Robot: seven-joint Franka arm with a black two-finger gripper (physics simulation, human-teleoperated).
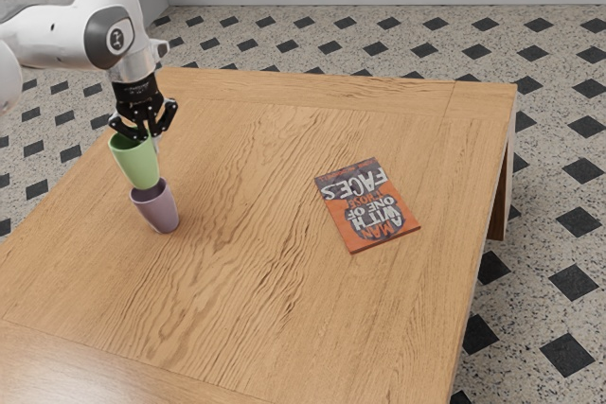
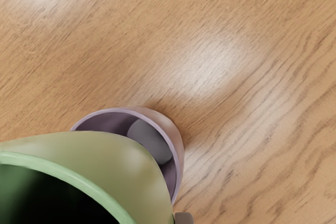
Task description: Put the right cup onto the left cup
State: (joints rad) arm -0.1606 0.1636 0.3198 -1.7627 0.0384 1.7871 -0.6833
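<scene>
Our pincer (image 1: 146, 133) grips green tapered cup (image 1: 138, 166), purple tapered cup (image 1: 157, 212) at five o'clock. Prob light, stiff; we'd pinch rim.

Your exterior view looks down from well off the gripper (image 1: 147, 132), your wrist view from close beside. Both share green cup (image 1: 137, 166), purple cup (image 1: 157, 211).

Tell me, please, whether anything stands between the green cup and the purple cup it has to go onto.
Nothing visible does. The green cup, held by the tool near its rim, hangs over the purple cup, with no other object between them. The book lies apart, towards the exterior view's right.
</scene>
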